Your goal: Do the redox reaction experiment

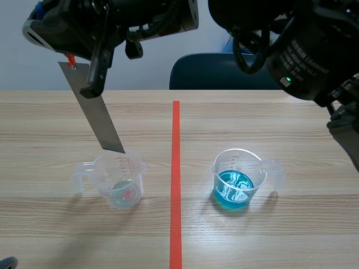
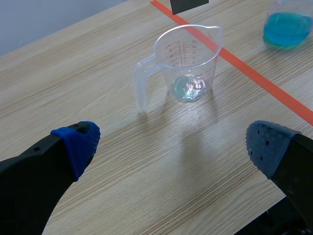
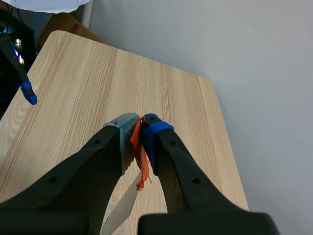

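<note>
On the wooden table (image 1: 291, 235), scene view: a red tape line (image 1: 175, 168) runs 12 to 6 through the middle. High at 10 o'clock, reaching across from its own side, the right gripper (image 1: 92, 84), fingers pressed together on the top end of a metal strip (image 1: 95, 112). The right wrist view confirms this: pads closed at (image 3: 141, 125) on the strip's orange tag (image 3: 139, 152), with the strip (image 3: 120, 213) hanging beneath.

At 9 o'clock of the line stands the clear cup (image 1: 120, 179), upright, handle toward 9, with only a pale sheen at the bottom. At 3 o'clock of the line stands the blue-liquid cup (image 1: 235, 179), upright, handle toward 3, about a third full.

The strip slants 11 to 5, its lower tip at the clear cup's rim; cannot tell if it touches.

Left wrist view: the left gripper (image 2: 172, 144) has fingers wide apart, nothing between them; clear cup (image 2: 188, 63) ahead at 12, blue-liquid cup (image 2: 287, 24) beyond at 1.
</note>
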Robot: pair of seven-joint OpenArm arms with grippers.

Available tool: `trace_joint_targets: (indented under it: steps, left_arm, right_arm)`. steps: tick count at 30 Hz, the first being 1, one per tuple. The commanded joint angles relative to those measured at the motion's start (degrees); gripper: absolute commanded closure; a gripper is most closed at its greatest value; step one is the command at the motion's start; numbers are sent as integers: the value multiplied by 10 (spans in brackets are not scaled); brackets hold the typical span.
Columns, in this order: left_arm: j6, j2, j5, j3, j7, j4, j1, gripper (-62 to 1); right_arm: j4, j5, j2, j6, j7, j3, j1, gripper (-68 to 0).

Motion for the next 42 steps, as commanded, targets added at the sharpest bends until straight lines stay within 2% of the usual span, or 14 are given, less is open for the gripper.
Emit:
trace_joint_targets:
  steps: [1, 12, 23, 33, 42]
  left_arm:
    - [1, 1, -1, -3, -10, 13, -2, -623]
    - [1, 1, -1, -3, -7, 13, -2, -623]
    - [1, 1, -1, -3, -7, 13, -2, -623]
    - [4, 1, -1, -3, -8, 13, -2, -623]
    - [4, 1, -1, -3, -8, 13, -2, -623]
  right_arm:
    - [8, 4, -2, 4, 5, 1, 8, -6]
    - [3, 4, -2, 4, 9, 1, 8, -6]
    - [-59, 2, -2, 4, 51, -4, 8, -6]
    - [-121, -39, -2, 4, 122, -52, 8, -6]
    - [-190, -118, -2, 4, 212, -86, 8, -6]
